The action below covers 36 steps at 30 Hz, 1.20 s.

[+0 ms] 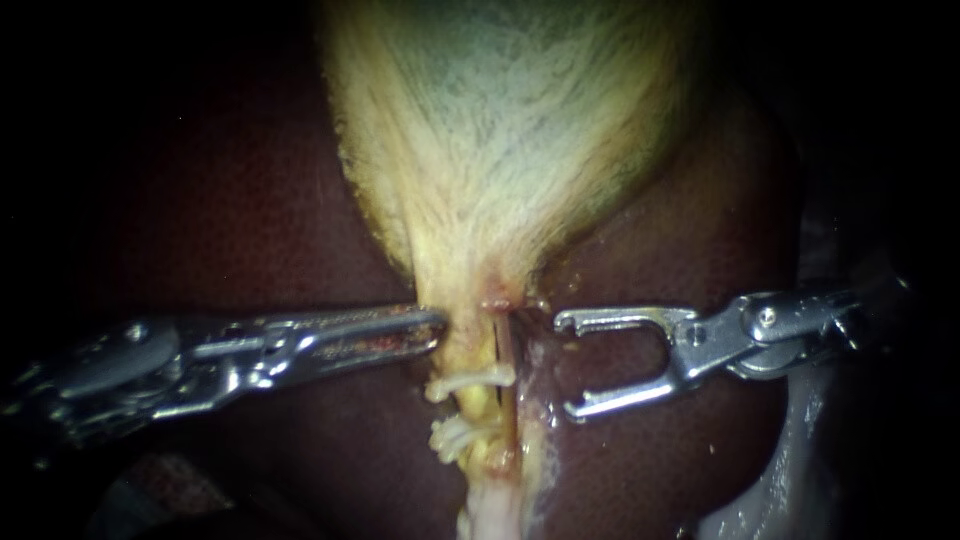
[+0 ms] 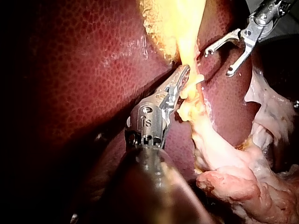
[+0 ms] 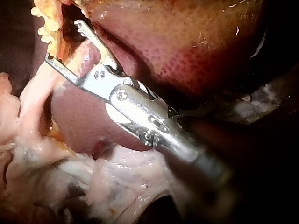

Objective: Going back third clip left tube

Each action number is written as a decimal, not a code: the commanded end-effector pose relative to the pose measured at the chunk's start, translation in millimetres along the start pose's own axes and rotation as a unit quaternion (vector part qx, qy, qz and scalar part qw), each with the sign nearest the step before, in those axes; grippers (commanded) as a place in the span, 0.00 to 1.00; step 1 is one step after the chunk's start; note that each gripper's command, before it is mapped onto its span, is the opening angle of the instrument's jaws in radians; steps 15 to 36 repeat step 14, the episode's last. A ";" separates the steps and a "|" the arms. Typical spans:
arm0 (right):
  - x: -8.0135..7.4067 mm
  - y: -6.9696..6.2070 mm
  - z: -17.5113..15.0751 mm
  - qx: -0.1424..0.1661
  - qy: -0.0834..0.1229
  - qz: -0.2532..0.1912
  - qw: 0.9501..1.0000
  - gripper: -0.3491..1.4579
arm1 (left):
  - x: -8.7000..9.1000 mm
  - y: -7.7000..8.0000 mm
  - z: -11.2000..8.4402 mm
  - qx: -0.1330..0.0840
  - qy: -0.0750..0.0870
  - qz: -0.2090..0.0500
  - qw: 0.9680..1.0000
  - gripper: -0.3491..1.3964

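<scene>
Endoscope view: the pale yellow-white gallbladder (image 1: 500, 130) fills the top centre and narrows to a thin neck at mid-frame, with dark red liver (image 1: 250, 220) on both sides.

From the neck the yellow left tube (image 1: 478, 400) runs straight down to the bottom centre. Two whitish clips lie across it, an upper clip (image 1: 470, 380) and, just below it, a lower clip (image 1: 452, 437). A thinner, darker tube (image 1: 507, 375) runs down just right of the left tube.

The left instrument (image 1: 430, 325) enters from the left edge and lies level across the frame. Its jaws are closed together and their tip touches the left side of the neck, just above the upper clip. Whether they pinch any tissue cannot be seen.

The right instrument (image 1: 565, 365) enters from the right edge. Its jaws are spread wide in a fork facing left, just right of the two tubes and apart from them.

Left wrist view: the left instrument's (image 2: 184, 74) closed tip meets the yellow neck. The right instrument's (image 2: 218, 63) spread jaws sit beyond that tissue.

Right wrist view: the right instrument's (image 3: 63, 41) jaws gape toward yellow tissue, with liver beside the shaft and pale loose tissue (image 3: 117, 182) under it.
</scene>
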 end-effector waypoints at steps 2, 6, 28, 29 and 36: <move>0.0 0.0 0.0 0.000 0.000 -0.003 1.000 0.51 | 0.0 -0.1 -0.1 0.000 0.000 0.000 1.000 0.00; 0.0 0.0 -0.1 0.000 0.000 -0.003 1.000 0.51 | 0.0 -0.1 -0.1 0.000 0.000 0.000 1.000 0.00; 0.0 -0.1 -0.1 0.000 0.000 -0.006 1.000 0.51 | 0.0 -0.1 -0.1 0.001 0.000 0.000 1.000 0.00; 0.0 -0.1 -0.1 0.000 0.000 -0.006 1.000 0.51 | 0.0 -0.1 -0.1 0.001 0.000 0.000 1.000 0.00; 0.0 -0.1 -0.1 0.000 0.000 -0.006 1.000 0.51 | 0.0 -0.1 -0.1 0.001 0.000 0.000 1.000 0.00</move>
